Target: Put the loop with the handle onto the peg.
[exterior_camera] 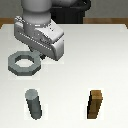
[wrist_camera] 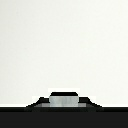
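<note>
Step in hand: carrying the loop with the handle, gripped and lifted, toward the peg. Ring is seen held level above the white worktop at the exterior view's left, octagonal outline, round hole visible. Its stubby handle side is hidden under the arm's wrist housing.

Tool is positioned just beside the ring's edge on the exterior view's right, approx. over where the handle should be. Fingers are mostly masked by the housing, but they are gripping the handle. Wrist view shows only a small gray block w/ dark flanks at the frame's lower edge against bare worktop; prob. the handle or part of the ring, not confirmed.

Peg: upright dark gray cylinder, nearer the camera than the ring, well apart from it. Brown wooden block stands at the exterior view's right, well apart from peg; a distractor.

Next move, as judged: lifted ring to be carried toward the camera to the peg, hole centred over peg top, then lowered. Hole looks clearly wider than the peg, but alignment is still req'd.
</note>
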Robot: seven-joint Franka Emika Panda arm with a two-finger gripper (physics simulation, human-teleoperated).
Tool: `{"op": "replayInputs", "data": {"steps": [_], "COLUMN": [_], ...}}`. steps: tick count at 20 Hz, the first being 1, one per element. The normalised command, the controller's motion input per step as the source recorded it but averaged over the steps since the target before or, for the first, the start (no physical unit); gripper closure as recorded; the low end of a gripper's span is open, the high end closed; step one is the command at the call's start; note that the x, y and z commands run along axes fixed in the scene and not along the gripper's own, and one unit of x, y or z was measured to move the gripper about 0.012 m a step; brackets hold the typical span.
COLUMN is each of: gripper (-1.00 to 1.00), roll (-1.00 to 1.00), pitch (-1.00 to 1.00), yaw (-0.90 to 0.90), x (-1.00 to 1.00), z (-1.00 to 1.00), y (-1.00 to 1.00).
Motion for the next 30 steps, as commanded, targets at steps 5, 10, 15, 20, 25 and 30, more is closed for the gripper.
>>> {"op": "replayInputs", "data": {"steps": [5,10,15,20,25,30], "gripper": [1.0,1.0,1.0,1.0,1.0,-1.0], "roll": [0.0,0.0,0.0,0.0,0.0,0.0], "pitch": [0.0,0.0,0.0,0.0,0.0,0.0], "yaw": [0.0,0.0,0.0,0.0,0.0,0.0], "x": [1.0,0.0,0.0,0.0,0.0,0.0], "z": [0.0,0.0,-0.6,-0.6,-0.4,-0.2], "y": [0.0,0.4,0.0,0.0,0.0,0.0]}}
